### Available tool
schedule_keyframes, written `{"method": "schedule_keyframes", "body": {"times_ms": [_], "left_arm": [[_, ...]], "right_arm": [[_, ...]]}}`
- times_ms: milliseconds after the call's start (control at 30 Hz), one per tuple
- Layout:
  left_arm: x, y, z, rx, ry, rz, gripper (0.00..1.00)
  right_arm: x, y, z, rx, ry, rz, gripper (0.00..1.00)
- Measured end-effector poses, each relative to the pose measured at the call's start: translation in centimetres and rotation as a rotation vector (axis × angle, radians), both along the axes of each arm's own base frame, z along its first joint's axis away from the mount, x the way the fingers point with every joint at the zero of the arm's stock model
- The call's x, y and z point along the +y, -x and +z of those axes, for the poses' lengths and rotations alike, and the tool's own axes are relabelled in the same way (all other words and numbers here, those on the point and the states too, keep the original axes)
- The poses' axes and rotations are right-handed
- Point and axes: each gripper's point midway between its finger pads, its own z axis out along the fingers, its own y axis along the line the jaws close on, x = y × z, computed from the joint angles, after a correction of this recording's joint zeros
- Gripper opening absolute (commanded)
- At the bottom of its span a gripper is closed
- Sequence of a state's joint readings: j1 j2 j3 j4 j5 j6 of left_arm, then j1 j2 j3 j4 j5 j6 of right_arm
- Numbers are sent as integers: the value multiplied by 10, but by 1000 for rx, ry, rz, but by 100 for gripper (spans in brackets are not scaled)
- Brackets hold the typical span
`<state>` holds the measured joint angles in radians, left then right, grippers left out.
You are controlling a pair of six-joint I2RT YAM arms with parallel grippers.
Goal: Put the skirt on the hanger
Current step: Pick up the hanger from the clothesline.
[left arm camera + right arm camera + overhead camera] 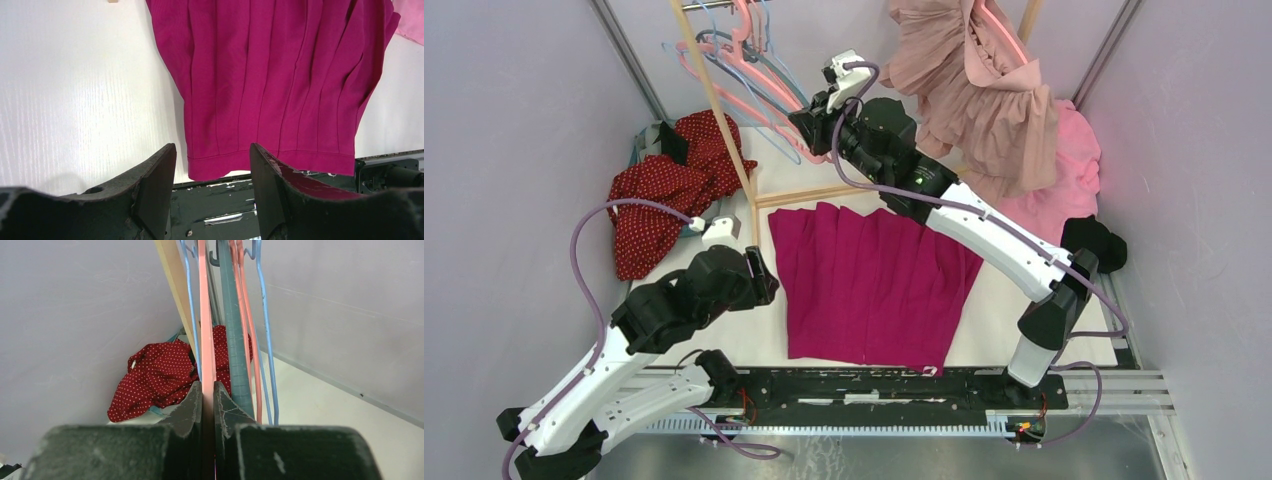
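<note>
A magenta pleated skirt point(872, 285) point(270, 80) lies flat on the white table, its hem toward the arm bases. My left gripper point(764, 280) point(212, 155) hovers open at the skirt's left edge, nothing between its fingers. Several hangers hang from a wooden rack at the back left. My right gripper point(809, 125) point(208, 387) is raised among them and is shut on a pink hanger point(759, 85) point(205, 320), whose flat bar runs up between the two fingers. A teal hanger point(232, 330) and blue wire hangers point(263, 315) hang just to its right.
A red dotted garment point(669, 185) point(160, 375) is heaped at the back left by the rack's wooden post point(714, 100). Beige ruffled clothing point(969, 80) hangs and pink cloth point(1069, 160) lies at the back right. A black object point(1094, 240) sits near the right wall.
</note>
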<state>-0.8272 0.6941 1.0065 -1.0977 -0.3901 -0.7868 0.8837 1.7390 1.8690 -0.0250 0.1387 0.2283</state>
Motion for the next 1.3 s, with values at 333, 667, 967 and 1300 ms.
{"method": "schedule_keyframes", "body": {"times_ms": [333,667,967,1300], "left_arm": [[-1,-1,-7,16,-16,0,62],[-9,-7,-23,55,-54,-5,62],[-15,-13,-30,74,-77,-3,62],[-21,-18,-38,84,-85,-5,62]], "right_arm": [[12,8,-5,-96,34,-2,1],[18,1,-19,-222,29,-94,1],[39,-10,-33,-328,49,-132,1],[49,0,-32,-499,175,-222,1]]}}
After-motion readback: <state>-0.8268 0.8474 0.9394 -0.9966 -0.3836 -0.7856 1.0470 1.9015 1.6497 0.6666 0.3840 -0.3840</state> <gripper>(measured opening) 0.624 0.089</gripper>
